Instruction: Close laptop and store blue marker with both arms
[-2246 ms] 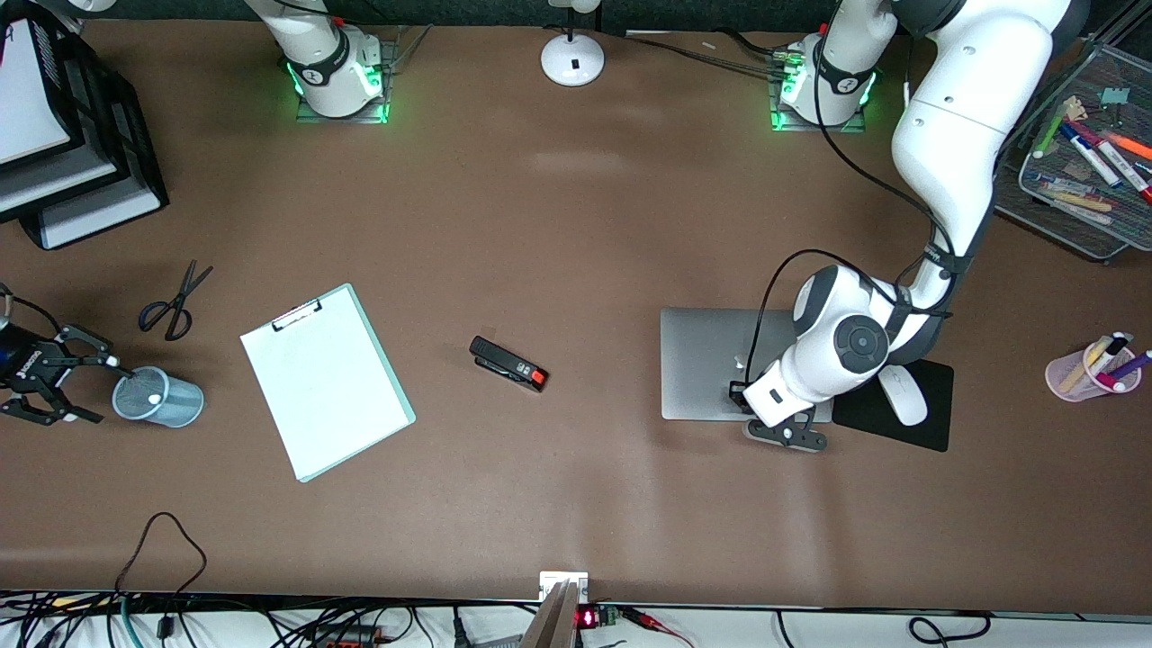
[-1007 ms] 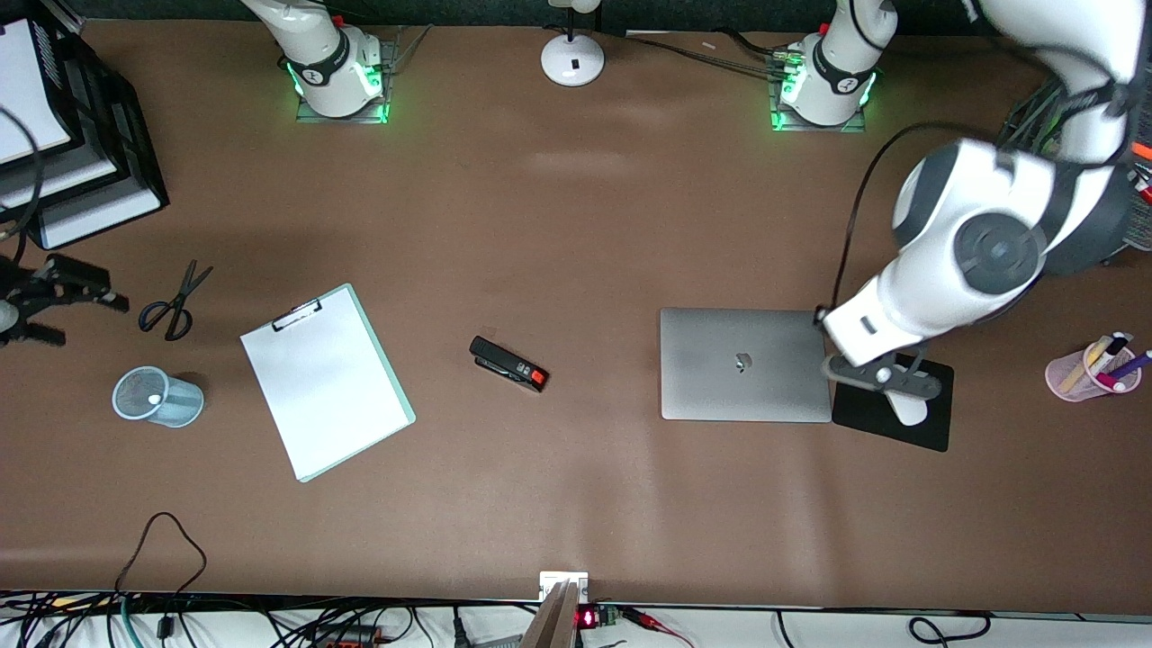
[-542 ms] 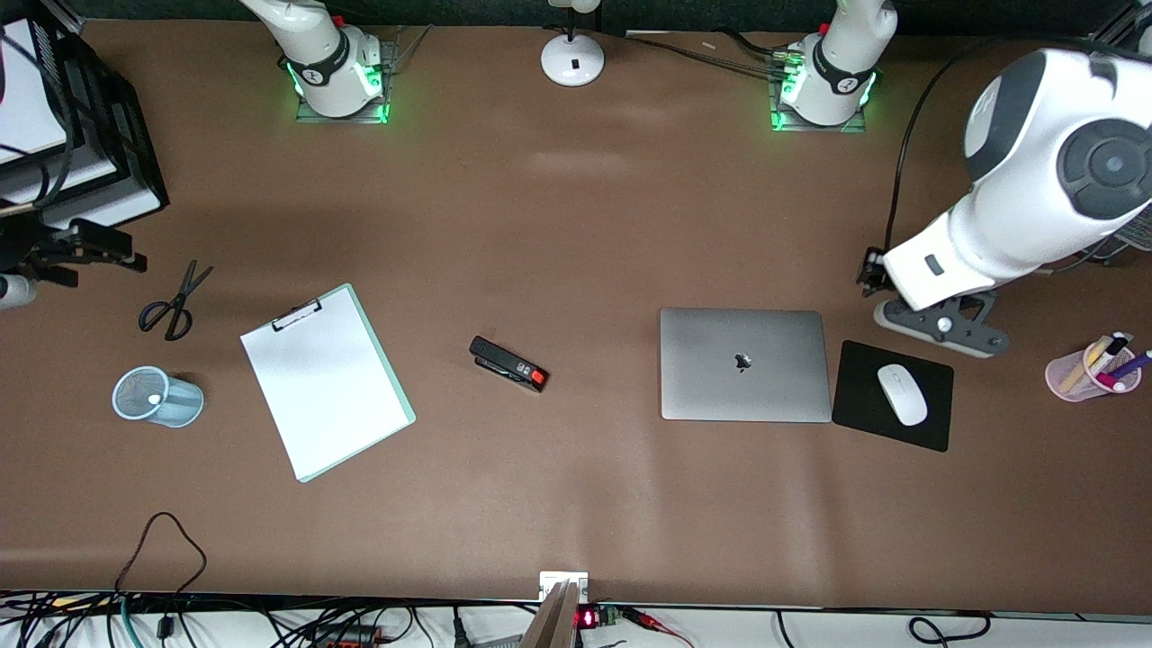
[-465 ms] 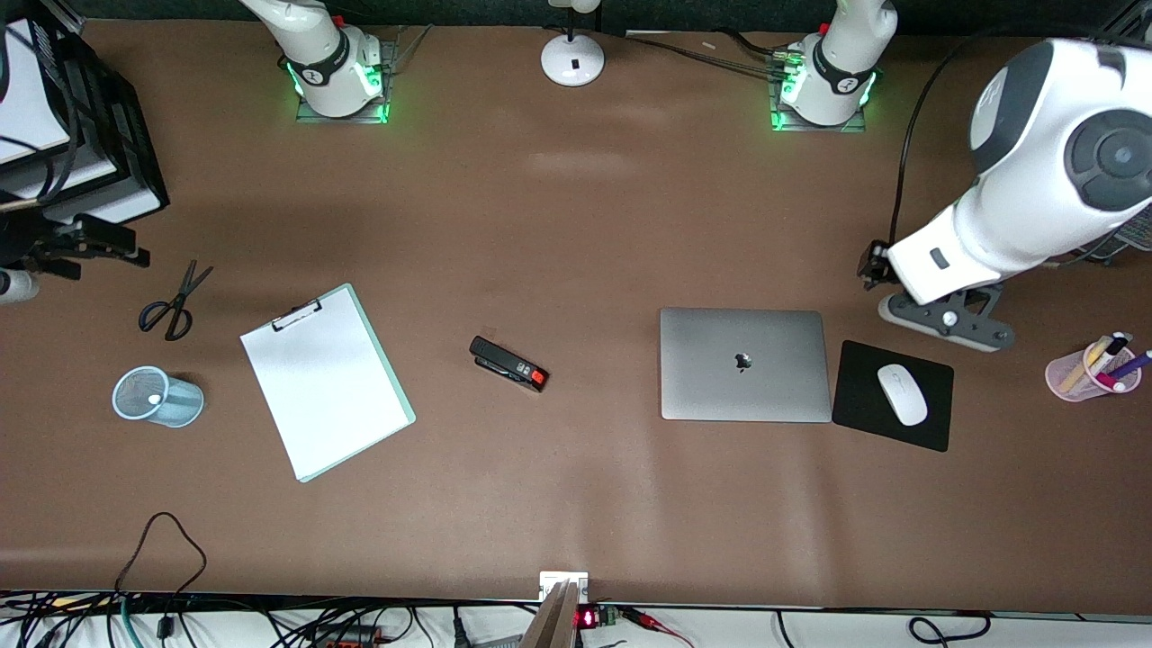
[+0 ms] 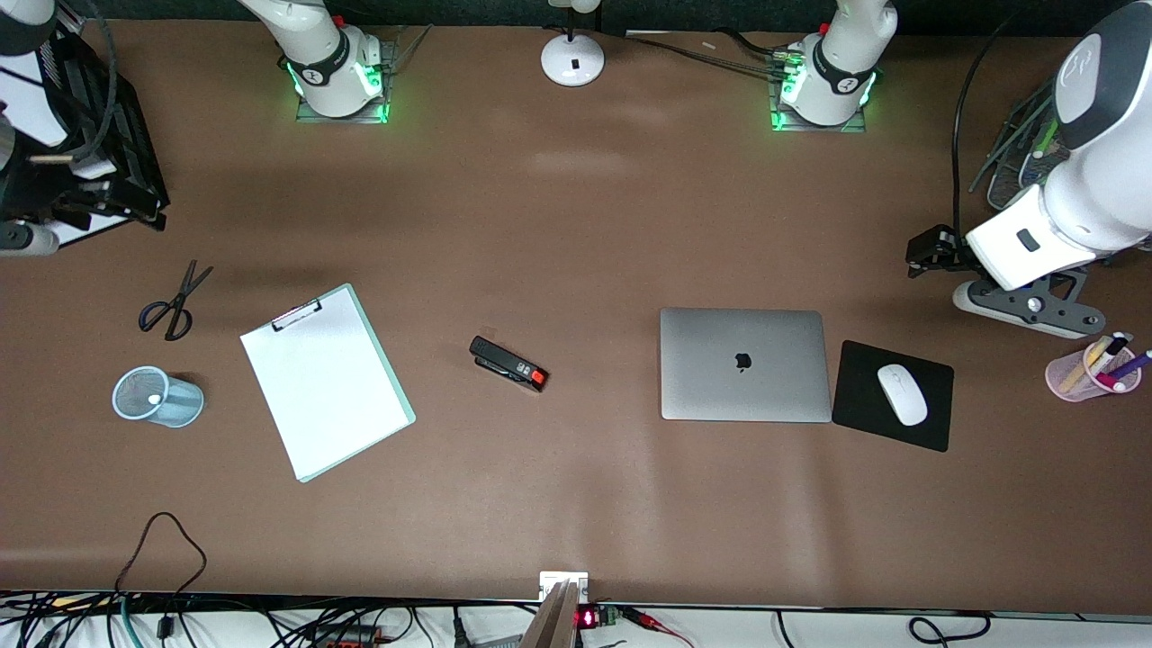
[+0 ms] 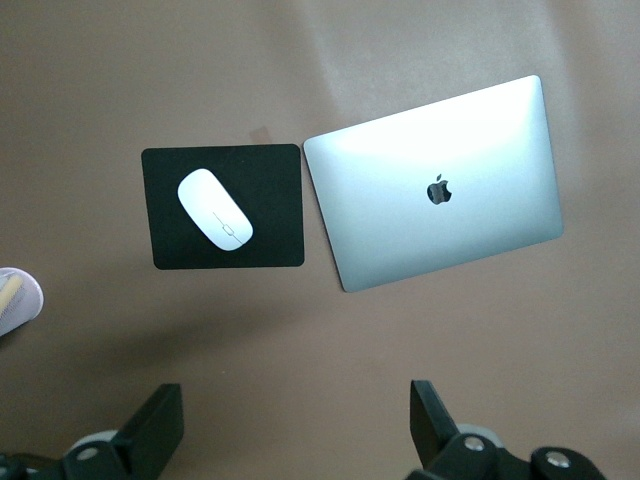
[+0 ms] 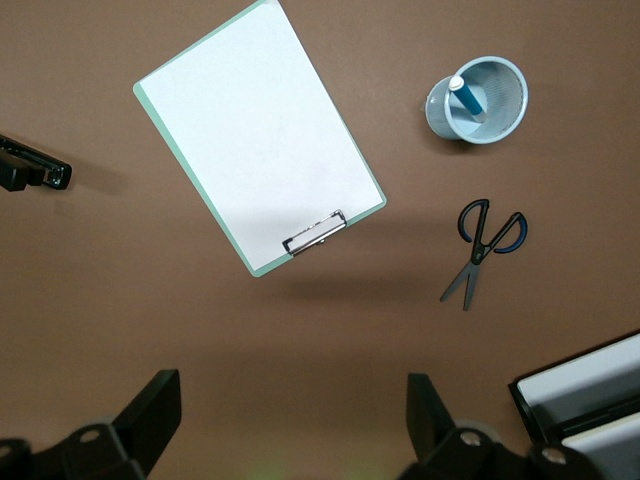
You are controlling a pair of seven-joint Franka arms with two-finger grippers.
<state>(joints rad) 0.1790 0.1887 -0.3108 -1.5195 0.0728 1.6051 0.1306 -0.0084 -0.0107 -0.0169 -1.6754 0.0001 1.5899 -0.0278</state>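
Observation:
The silver-grey laptop [image 5: 745, 364] [image 6: 440, 195] lies shut on the table, apple logo up. The blue marker [image 7: 466, 99] stands inside a pale blue mesh cup [image 7: 507, 118] [image 5: 180, 407] near the right arm's end; from the front only its white end [image 5: 155, 399] shows. My left gripper [image 5: 1026, 306] [image 6: 297, 440] hangs open and empty over bare table, beside the mouse pad and clear of the laptop. My right gripper [image 5: 99, 205] [image 7: 295, 430] is open and empty, raised over the edge of the black trays, well away from the cup.
A black mouse pad [image 5: 864, 418] with a white mouse [image 5: 902, 394] lies beside the laptop. A pink cup of markers [image 5: 1075, 378] and a wire basket [image 5: 1012, 171] stand at the left arm's end. Clipboard [image 5: 326, 382], scissors [image 5: 173, 301], stapler [image 5: 508, 364] and stacked trays [image 5: 126, 135] are elsewhere.
The left arm rose off the shut laptop and swung toward its own end of the table, its gripper opening on the way. The right arm drew back from the mesh cup toward the trays.

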